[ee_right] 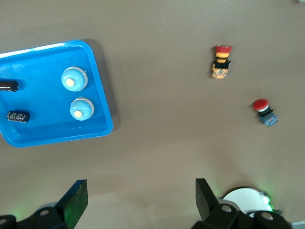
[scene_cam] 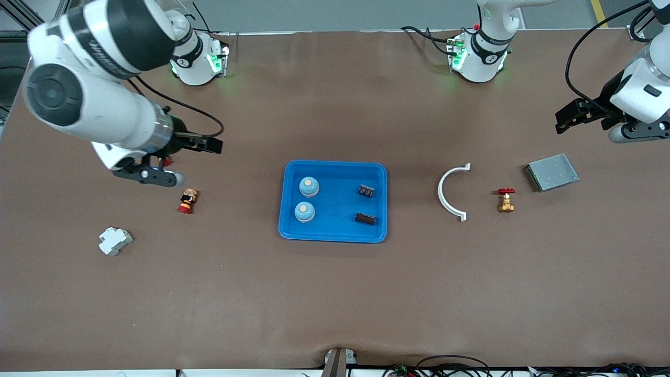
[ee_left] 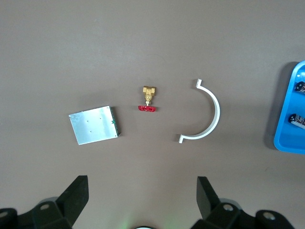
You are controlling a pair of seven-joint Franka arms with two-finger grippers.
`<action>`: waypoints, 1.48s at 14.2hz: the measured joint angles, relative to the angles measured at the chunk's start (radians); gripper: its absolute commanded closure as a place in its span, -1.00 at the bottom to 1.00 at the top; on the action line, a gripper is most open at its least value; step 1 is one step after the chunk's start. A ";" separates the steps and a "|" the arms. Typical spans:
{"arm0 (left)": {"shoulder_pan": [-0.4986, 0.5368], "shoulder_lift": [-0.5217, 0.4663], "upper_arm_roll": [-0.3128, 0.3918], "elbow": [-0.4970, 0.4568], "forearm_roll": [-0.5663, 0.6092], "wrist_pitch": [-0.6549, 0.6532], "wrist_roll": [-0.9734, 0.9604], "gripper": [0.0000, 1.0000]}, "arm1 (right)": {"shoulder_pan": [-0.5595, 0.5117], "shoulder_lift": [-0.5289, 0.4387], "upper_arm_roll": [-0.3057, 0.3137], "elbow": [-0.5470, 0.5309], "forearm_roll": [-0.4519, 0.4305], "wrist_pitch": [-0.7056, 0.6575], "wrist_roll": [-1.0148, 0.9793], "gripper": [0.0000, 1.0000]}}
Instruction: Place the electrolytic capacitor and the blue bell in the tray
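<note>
Blue tray (scene_cam: 333, 233) sits at table centre, flat on the brown mat. Inside it: two blue bells (scene_cam: 309, 186) (scene_cam: 304, 211) in a column at the end of the tray toward the right arm, one nearer the front camera than the other, each with a pale button on top; two dark electrolytic capacitors (scene_cam: 367, 190) (scene_cam: 365, 219) at the end toward the left arm, likewise one nearer the camera, both lying on their sides and apart from each other. All four rest on the tray floor, none touching the rim. Right gripper (scene_cam: 157, 170) hangs above bare mat toward the right arm's end of the table, fingers spread wide, nothing between them; right wrist view shows both fingertips (ee_right: 76, 200) well apart over empty mat. Near it on the table stands a small red-and-yellow push button (scene_cam: 187, 201); a red-capped switch (ee_right: 265, 111) shows whole only in the right wrist view; a white breaker block (scene_cam: 114, 241) lies nearer the camera. Left gripper (scene_cam: 602, 118) is up above the left arm's end of the table, fingers equally wide, holding nothing. Under that end: a grey metal plate (scene_cam: 552, 172), a brass valve with red handle (scene_cam: 505, 199), and a white half-ring clamp (scene_cam: 451, 192) between valve and tray, all apart from one another.
</note>
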 measured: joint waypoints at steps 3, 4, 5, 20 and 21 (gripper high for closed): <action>0.000 0.000 0.000 0.000 0.000 0.002 0.000 -1.00 | -0.092 -0.022 -0.003 -0.001 -0.004 -0.003 -0.167 -1.00; 0.000 0.000 0.000 0.000 0.000 0.003 0.000 -1.00 | -0.125 -0.025 -0.005 -0.002 -0.014 -0.003 -0.226 -1.00; 0.000 0.000 0.000 0.000 0.000 0.004 0.000 -1.00 | -0.155 -0.027 -0.006 -0.002 -0.030 -0.003 -0.278 -1.00; 0.000 -0.033 -0.001 -0.017 0.000 0.010 0.000 -1.00 | -0.354 -0.039 -0.008 0.030 -0.174 0.004 -0.456 -1.00; 0.000 -0.034 -0.001 -0.017 0.000 0.010 0.000 -1.00 | -0.358 -0.039 -0.008 0.030 -0.180 0.008 -0.456 -1.00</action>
